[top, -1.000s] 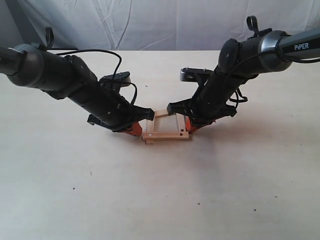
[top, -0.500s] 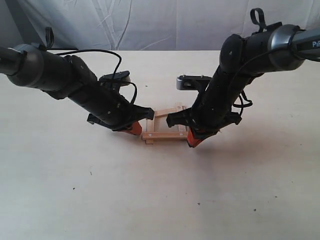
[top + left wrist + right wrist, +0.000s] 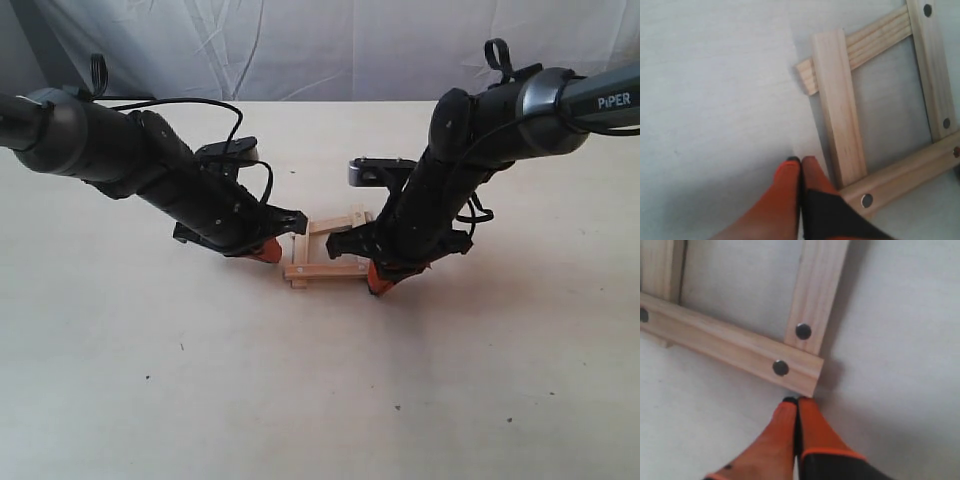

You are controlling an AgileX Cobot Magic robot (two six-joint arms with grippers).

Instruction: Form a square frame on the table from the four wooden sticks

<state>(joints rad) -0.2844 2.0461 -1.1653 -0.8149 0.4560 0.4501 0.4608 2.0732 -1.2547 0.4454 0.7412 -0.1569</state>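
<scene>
The four wooden sticks lie crossed as a small square frame (image 3: 327, 248) on the table (image 3: 300, 380), between the two arms. In the left wrist view the frame (image 3: 875, 100) shows all its strips. My left gripper (image 3: 800, 161) is shut and empty, its orange tips beside the left strip (image 3: 838, 105). In the exterior view that gripper (image 3: 268, 250) sits just left of the frame. My right gripper (image 3: 797, 401) is shut and empty, tips at the end of the near strip (image 3: 730, 342). In the exterior view it (image 3: 381, 281) stands at the frame's near right corner.
A creased white cloth (image 3: 320, 45) hangs behind the table's far edge. Both black arms slope down towards the middle from the left (image 3: 130, 165) and the right (image 3: 470, 150). Bare tabletop stretches towards the front.
The right gripper has moved nearer, to the frame's near right corner, and the frame has shifted slightly left. The left gripper has drawn back a little from the frame.
</scene>
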